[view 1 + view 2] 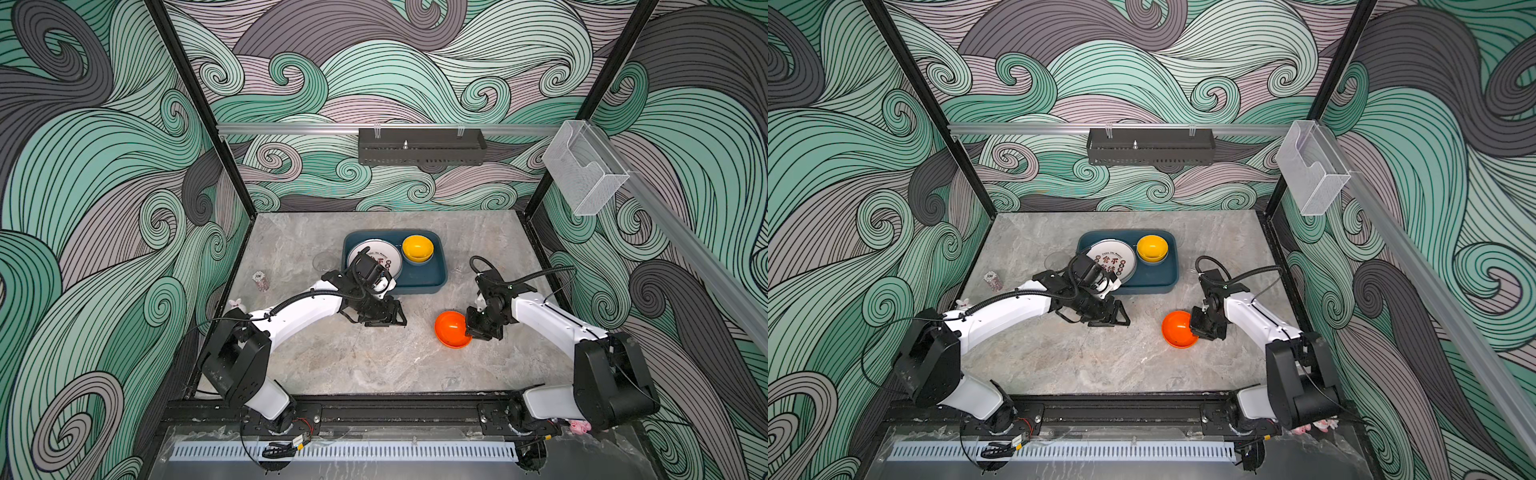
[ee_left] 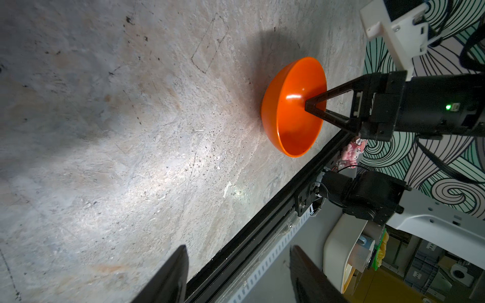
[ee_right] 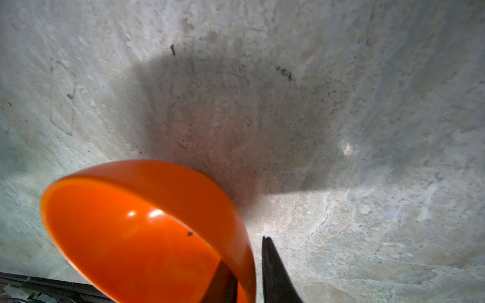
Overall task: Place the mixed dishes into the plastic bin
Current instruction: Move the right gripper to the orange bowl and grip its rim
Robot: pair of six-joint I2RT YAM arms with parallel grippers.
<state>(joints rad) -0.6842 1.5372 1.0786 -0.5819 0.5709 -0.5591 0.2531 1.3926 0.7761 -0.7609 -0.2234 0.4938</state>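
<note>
Right end effector [image 3: 244,251] pinches the orange bowl [image 3: 136,236] by its rim, evidently for bin [image 1: 419,279] transfer; left end effector [image 2: 238,248] spread, empty.

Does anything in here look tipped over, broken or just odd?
No: the orange bowl, near the front of the table, is sitting about upright like the yellow bowl in the bin. The right end effector grips its rim, one finger inside and one outside.
</note>
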